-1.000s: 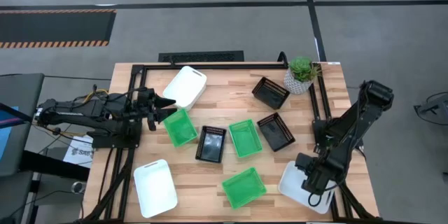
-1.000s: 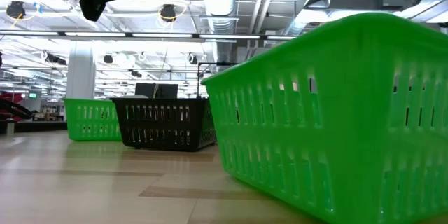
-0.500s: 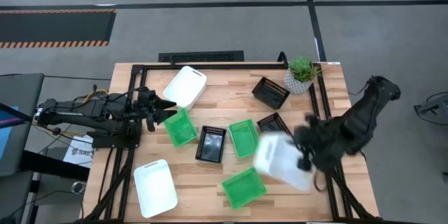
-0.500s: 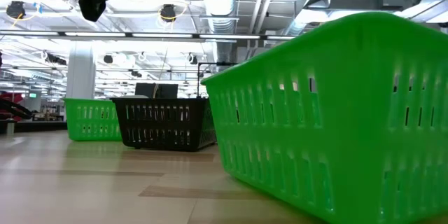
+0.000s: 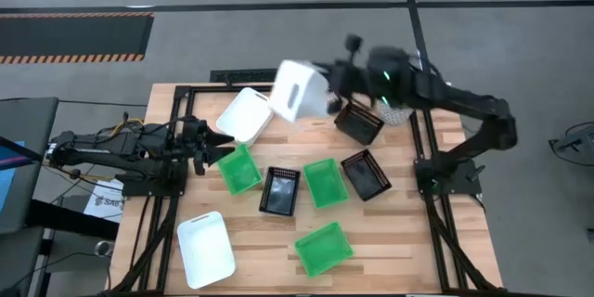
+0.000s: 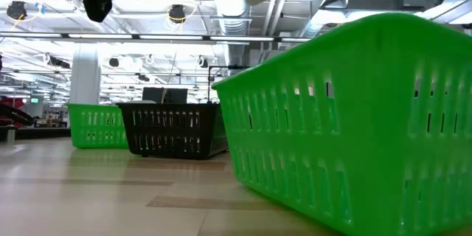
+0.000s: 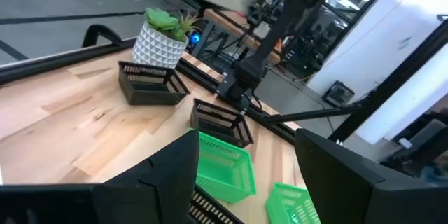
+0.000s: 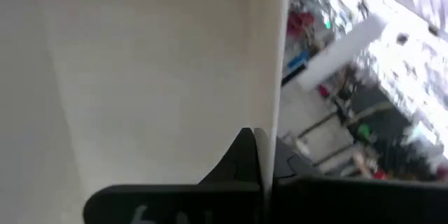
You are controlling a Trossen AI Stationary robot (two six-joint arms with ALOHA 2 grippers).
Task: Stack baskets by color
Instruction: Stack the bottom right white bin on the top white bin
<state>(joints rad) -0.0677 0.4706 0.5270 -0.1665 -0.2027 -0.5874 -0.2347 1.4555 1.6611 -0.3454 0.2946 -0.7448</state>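
Observation:
My right gripper (image 5: 330,102) is shut on a white basket (image 5: 299,91) and holds it high over the table's far edge, beside another white basket (image 5: 245,114) lying on the table. A third white basket (image 5: 206,248) lies near the front left. Three green baskets (image 5: 239,168) (image 5: 325,182) (image 5: 323,248) and three black ones (image 5: 279,191) (image 5: 366,174) (image 5: 359,122) lie spread over the table. My left gripper (image 5: 219,144) stands open and still at the table's left, just by the leftmost green basket. My right gripper pinches one side wall of the white basket at its rim (image 8: 269,112), one finger (image 8: 241,155) on each face of the wall. The fingers reach about level from the table's right. The basket is lifted clear, tipped, and sticks out beyond the fingers.
A potted plant (image 5: 399,97) stands at the far right corner, close under my right arm. A black metal frame (image 5: 278,86) runs along the table's far, left and right edges. Bare wood shows between the far baskets.
My right gripper has swung fast from the table's near right corner up and toward the far edge and the left, rolling its wrist. The white basket has come with it, lifted clear of the table and tipped on the way.

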